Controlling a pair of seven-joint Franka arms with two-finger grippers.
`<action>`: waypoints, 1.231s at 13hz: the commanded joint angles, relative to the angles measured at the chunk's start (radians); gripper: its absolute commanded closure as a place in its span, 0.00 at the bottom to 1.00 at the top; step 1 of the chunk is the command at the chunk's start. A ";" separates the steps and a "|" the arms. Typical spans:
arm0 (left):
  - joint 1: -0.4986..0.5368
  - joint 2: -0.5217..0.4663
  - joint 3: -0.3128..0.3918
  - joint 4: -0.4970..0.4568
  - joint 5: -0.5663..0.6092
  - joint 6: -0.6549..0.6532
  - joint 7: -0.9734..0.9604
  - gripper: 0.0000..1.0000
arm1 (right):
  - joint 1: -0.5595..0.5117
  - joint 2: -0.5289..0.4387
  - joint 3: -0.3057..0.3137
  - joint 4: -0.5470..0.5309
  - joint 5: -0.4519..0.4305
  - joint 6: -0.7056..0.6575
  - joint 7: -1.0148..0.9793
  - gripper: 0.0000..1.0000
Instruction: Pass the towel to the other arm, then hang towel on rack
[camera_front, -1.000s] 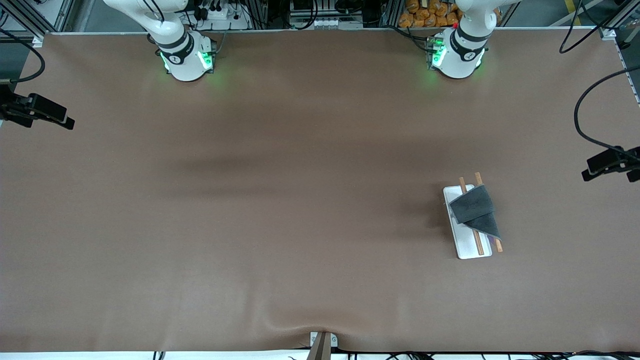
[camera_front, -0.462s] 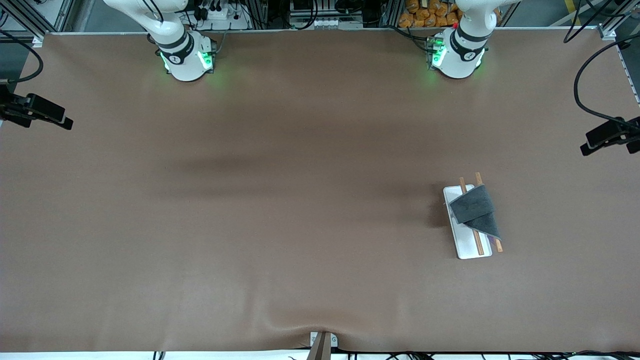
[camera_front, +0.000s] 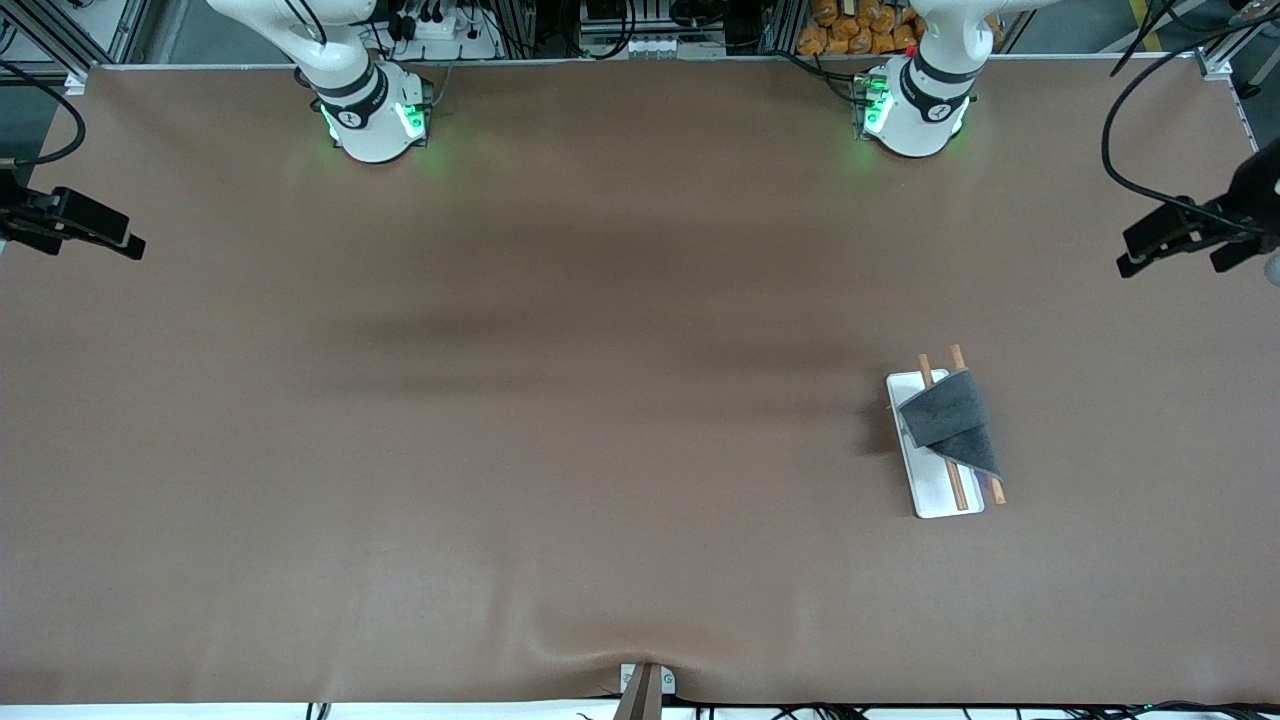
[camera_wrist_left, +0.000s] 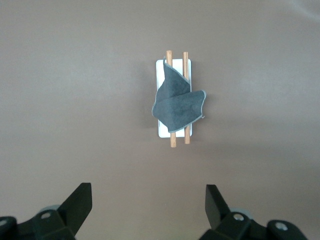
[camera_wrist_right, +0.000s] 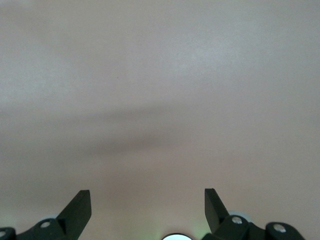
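The towel shows its dark grey side and hangs folded over the two wooden rods of the rack, which has a white base. It lies toward the left arm's end of the table. The left wrist view shows the towel on the rack from high above. My left gripper is open and empty, up in the air over the table's edge at the left arm's end, apart from the rack; its own view shows it open. My right gripper is open and empty over the right arm's end edge, with only bare table in its own view.
The brown table cover holds nothing but the rack. Both arm bases stand along the edge farthest from the front camera. A small metal clamp sits at the nearest edge.
My left gripper has drawn away from the rack, toward the robots' bases side and a little inward from the table's end. The right gripper, towel and rack have stayed put.
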 joint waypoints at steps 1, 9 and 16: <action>-0.015 -0.066 0.015 -0.061 0.022 -0.002 -0.013 0.00 | -0.012 0.000 0.012 0.010 -0.016 -0.003 -0.003 0.00; -0.130 -0.171 0.099 -0.156 0.022 -0.002 -0.014 0.00 | -0.009 -0.008 0.012 0.013 -0.044 -0.029 -0.001 0.00; -0.128 -0.171 0.094 -0.139 0.023 -0.040 -0.002 0.00 | -0.010 -0.008 0.012 0.018 -0.045 -0.029 -0.001 0.00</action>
